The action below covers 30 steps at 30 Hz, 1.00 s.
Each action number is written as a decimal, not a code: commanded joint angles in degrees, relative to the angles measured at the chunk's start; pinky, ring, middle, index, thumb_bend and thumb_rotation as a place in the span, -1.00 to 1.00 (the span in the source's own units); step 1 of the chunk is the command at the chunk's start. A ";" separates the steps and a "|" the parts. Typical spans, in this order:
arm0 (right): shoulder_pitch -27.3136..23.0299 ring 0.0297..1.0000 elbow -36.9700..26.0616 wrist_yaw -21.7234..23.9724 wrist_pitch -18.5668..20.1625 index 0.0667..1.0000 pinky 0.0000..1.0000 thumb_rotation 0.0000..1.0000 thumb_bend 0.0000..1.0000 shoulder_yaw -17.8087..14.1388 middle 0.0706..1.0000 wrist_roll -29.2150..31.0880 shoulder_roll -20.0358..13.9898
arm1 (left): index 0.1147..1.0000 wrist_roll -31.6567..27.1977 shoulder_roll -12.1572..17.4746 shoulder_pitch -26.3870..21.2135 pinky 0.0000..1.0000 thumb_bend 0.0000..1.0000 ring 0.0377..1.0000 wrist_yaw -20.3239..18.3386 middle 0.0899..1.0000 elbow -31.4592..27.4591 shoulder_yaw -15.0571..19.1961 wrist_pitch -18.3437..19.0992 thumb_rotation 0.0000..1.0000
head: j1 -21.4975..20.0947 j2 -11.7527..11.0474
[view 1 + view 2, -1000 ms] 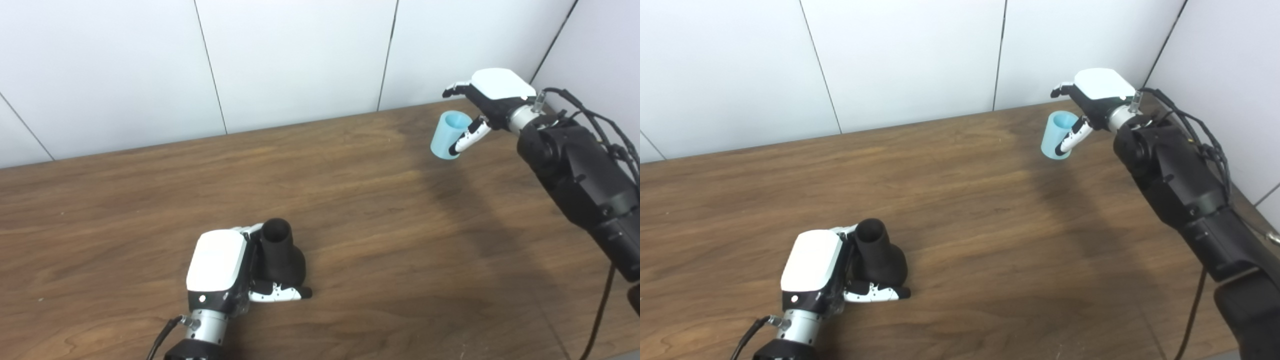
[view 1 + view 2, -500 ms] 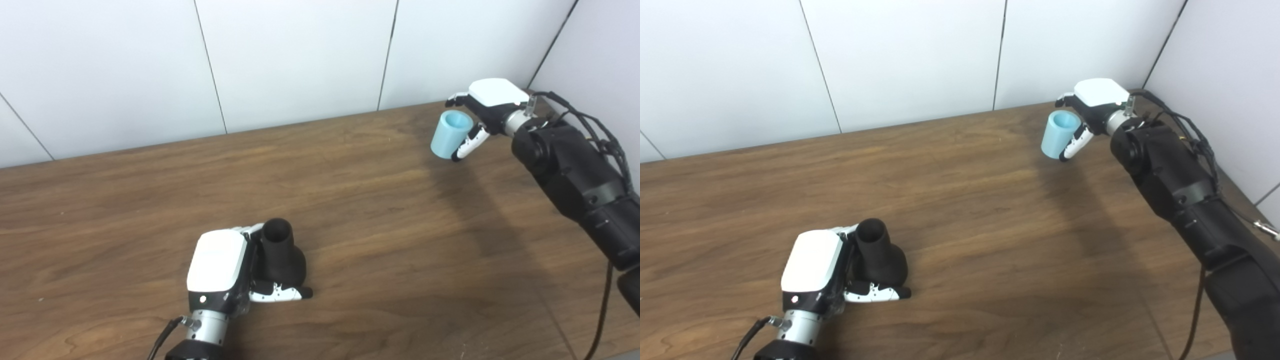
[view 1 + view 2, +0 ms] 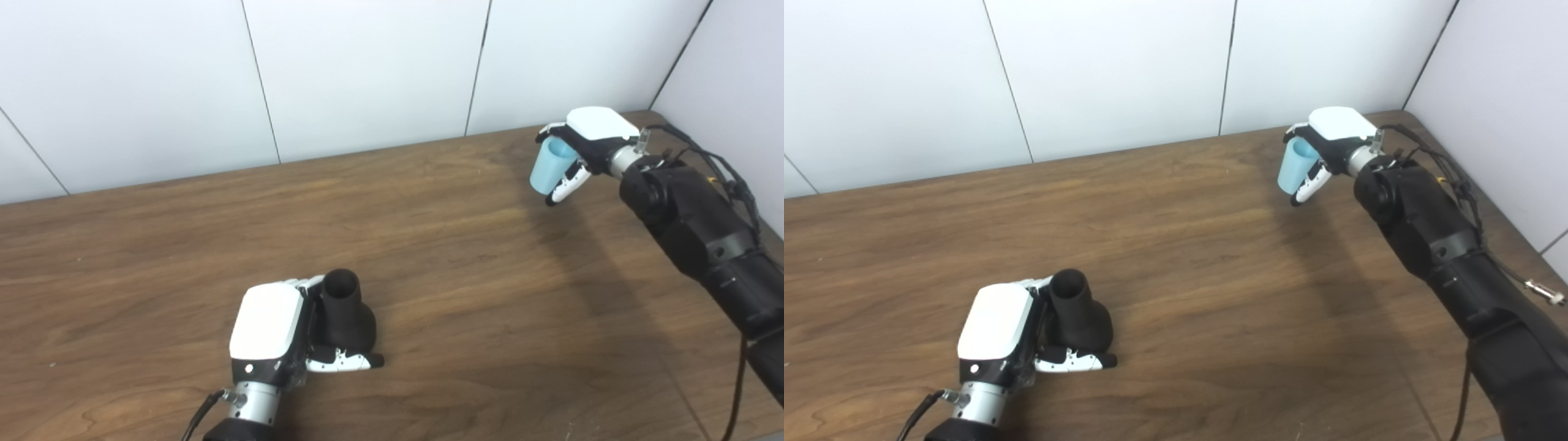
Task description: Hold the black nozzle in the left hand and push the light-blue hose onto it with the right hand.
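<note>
The black nozzle (image 3: pixel 344 312) stands upright on the wooden table (image 3: pixel 465 294), its narrow open mouth pointing up and its wider base down on the wood. The left hand (image 3: pixel 278 334) is wrapped around it from the side: the white-backed palm sits just beside the nozzle's neck, its fingers (image 3: pixel 304 283) curl round the far side, and the thumb (image 3: pixel 343 362) lies across the front of the base, so the hand is clamped on the nozzle near the table's front edge. Well apart from it, toward the far right corner of the table, the light-blue hose (image 3: pixel 1296 165) is a short pale tube, tilted so that its open upper end tucks under the right hand (image 3: pixel 1329 144). That hand reaches around it from above and behind, palm over the top of the tube and the thumb (image 3: pixel 566 184) along its near side, still closing on the hose. Whether the hose's lower end touches the table cannot be told. The right forearm (image 3: pixel 1433 239) runs back from the hand toward the lower right, dark, with cables along it. White wall panels (image 3: pixel 367 73) stand behind the table.
</note>
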 commanded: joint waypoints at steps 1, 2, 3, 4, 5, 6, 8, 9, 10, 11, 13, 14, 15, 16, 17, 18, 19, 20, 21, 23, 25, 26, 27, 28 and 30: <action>-1.75 0.44 -0.37 -2.66 -1.35 0.52 0.35 -0.48 0.91 -0.94 0.45 0.28 -1.73 | -0.13 0.13 0.27 1.90 0.06 0.05 0.01 -2.21 -0.21 0.95 -0.71 0.01 -1.00 | -0.05 0.05; -1.74 0.43 -0.20 -2.91 -1.77 0.51 0.40 -0.47 0.90 -0.77 0.43 0.19 -1.83 | -0.13 0.19 0.24 1.89 0.05 0.05 0.00 -2.12 -0.21 0.99 -0.72 0.01 -1.00 | -0.05 0.05; -1.69 0.43 0.02 -3.47 -2.27 0.51 0.42 -0.47 0.90 -0.70 0.41 0.11 -1.84 | -0.13 0.20 0.23 1.91 0.05 0.05 0.00 -1.95 -0.21 1.05 -0.72 -0.05 -1.00 | -0.05 0.05; -1.63 0.42 0.19 -4.02 -2.67 0.49 0.43 -0.48 0.90 -0.71 0.38 0.08 -1.79 | -0.13 0.17 0.22 1.93 0.04 0.05 0.00 -1.85 -0.22 1.11 -0.71 -0.09 -1.00 | -0.05 0.05; -1.59 0.42 0.32 -4.42 -2.94 0.47 0.44 -0.50 0.89 -0.74 0.35 0.09 -1.74 | -0.13 0.14 0.21 1.95 0.04 0.05 0.00 -1.79 -0.22 1.15 -0.70 -0.12 -1.00 | -0.05 0.05; -1.49 0.41 0.42 -5.02 -3.51 0.46 0.44 -0.51 0.89 -0.49 0.34 -0.22 -1.87 | -0.13 0.15 0.19 2.04 0.04 0.05 0.00 -1.86 -0.21 1.03 -0.70 -0.07 -1.00 | 0.25 0.09; -1.43 0.41 0.65 -5.78 -4.22 0.41 0.43 -0.55 0.82 0.13 0.35 -1.00 -2.20 | -0.13 0.26 0.11 2.13 0.06 0.05 0.02 -2.08 -0.20 0.81 -0.72 0.13 -1.00 | 0.25 0.16; -1.46 0.41 0.83 -6.20 -4.69 0.40 0.42 -0.55 0.81 0.75 0.36 -1.90 -2.56 | -0.13 0.40 -0.02 2.15 0.07 0.05 0.03 -2.17 -0.20 0.78 -0.75 0.31 -1.00 | 0.19 0.22; -1.47 0.41 0.89 -6.53 -4.94 0.37 0.39 -0.55 0.74 1.16 0.37 -2.61 -2.80 | -0.13 0.47 -0.12 2.16 0.07 0.05 0.03 -2.12 -0.20 0.80 -0.78 0.38 -1.00 | 0.19 0.22; -1.47 0.41 0.93 -6.76 -5.14 0.34 0.36 -0.56 0.72 1.41 0.37 -3.06 -2.96 | -0.13 0.52 -0.20 2.17 0.07 0.05 0.03 -2.09 -0.20 0.81 -0.80 0.43 -1.00 | 0.20 0.28; -1.38 0.40 0.89 -7.70 -5.49 0.31 0.33 -0.58 0.68 1.36 0.36 -3.28 -2.94 | -0.13 0.54 -0.35 2.19 0.08 0.05 0.03 -2.05 -0.20 0.84 -0.79 0.45 -1.00 | 0.26 0.31; -1.31 0.37 1.07 -8.98 -6.18 0.28 0.30 -0.64 0.68 1.18 0.33 -3.28 -2.84 | -0.13 0.56 -0.38 2.20 0.08 0.05 0.02 -1.99 -0.21 0.86 -0.79 0.39 -1.00 | 0.26 0.31; -1.24 0.31 1.35 -10.60 -7.24 0.24 0.28 -0.71 0.68 1.05 0.27 -3.35 -2.80 | -0.13 0.59 -0.44 2.21 0.07 0.05 0.02 -1.88 -0.22 0.90 -0.78 0.35 -1.00 | 0.30 0.31; -1.20 0.22 1.57 -11.83 -8.09 0.08 0.23 -0.72 0.37 0.98 0.19 -3.42 -2.79 | -0.13 0.62 -0.48 2.22 0.06 0.05 0.01 -1.77 -0.22 0.93 -0.77 0.31 -1.00 | 0.30 0.31; -1.16 0.12 1.59 -12.68 -8.51 -0.01 0.16 -0.86 0.19 1.00 0.03 -3.69 -2.81 | -0.13 0.71 -0.52 2.22 0.05 0.05 0.01 -1.72 -0.22 0.95 -0.80 0.33 -1.00 | 0.29 0.38; -1.10 0.05 1.28 -13.15 -8.15 -0.04 0.07 -0.93 0.12 1.09 -0.04 -4.36 -2.78 | -0.13 0.74 -0.57 2.23 0.05 0.05 0.01 -1.70 -0.22 0.96 -0.81 0.35 -1.00 | 0.23 0.46; -1.07 -0.08 1.05 -13.38 -7.81 -0.04 -0.02 -0.96 0.08 1.14 -0.05 -4.84 -2.74 | -0.13 0.76 -0.60 2.24 0.05 0.05 0.01 -1.70 -0.22 0.96 -0.81 0.36 -1.00 | 0.23 0.46; -1.08 -0.16 0.66 -13.68 -7.58 -0.03 -0.08 -0.99 0.05 1.27 -0.06 -5.49 -2.75 | -0.13 0.77 -0.64 2.23 0.05 0.05 0.01 -1.80 -0.23 0.90 -0.79 0.41 -1.00 | -0.01 0.80; -1.08 -0.19 0.34 -14.07 -7.61 -0.04 -0.12 -0.99 0.04 1.35 -0.06 -6.04 -2.75 | -0.13 0.76 -0.65 2.22 0.05 0.05 0.00 -1.88 -0.23 0.85 -0.76 0.43 -1.00 | -0.01 0.80; -1.07 -0.20 -0.07 -14.55 -7.94 -0.05 -0.16 -1.00 0.04 1.39 -0.06 -6.74 -2.73 | -0.13 0.83 -0.64 2.19 0.05 0.05 0.01 -2.02 -0.23 0.74 -0.73 0.47 -1.00 | -0.01 0.80; -1.17 -0.18 -0.57 -14.48 -8.14 -0.06 -0.11 -1.00 0.04 1.49 -0.07 -7.23 -2.72 | -0.12 0.82 -0.64 2.09 0.04 0.05 0.00 -2.02 -0.23 0.65 -0.67 0.43 -1.00 | -0.04 1.13; -1.17 -0.19 -0.85 -14.50 -8.14 -0.06 -0.10 -1.00 0.04 1.49 -0.06 -7.42 -2.64 | -0.12 0.78 -0.61 2.05 0.02 0.05 -0.01 -1.79 -0.23 0.71 -0.65 0.29 -1.00 | -0.04 1.13; -1.14 -0.19 -1.12 -14.35 -8.11 -0.07 -0.08 -1.00 0.04 1.43 -0.06 -7.42 -2.56 | -0.12 0.72 -0.61 2.04 0.01 0.05 -0.02 -1.64 -0.23 0.74 -0.61 0.21 -1.00 | -0.04 1.13; -1.09 -0.19 -1.31 -14.25 -8.12 -0.06 -0.07 -1.00 0.04 1.38 -0.07 -7.43 -2.51 | -0.13 0.69 -0.61 2.04 0.00 0.05 -0.02 -1.54 -0.22 0.77 -0.59 0.16 -1.00 | -0.04 1.13; -1.02 -0.19 -1.61 -14.25 -8.59 -0.06 -0.06 -1.00 0.04 1.36 -0.07 -7.29 -2.55 | -0.13 0.67 -0.60 2.02 -0.01 0.05 -0.02 -1.49 -0.21 0.79 -0.56 0.13 -1.00 | 0.25 1.36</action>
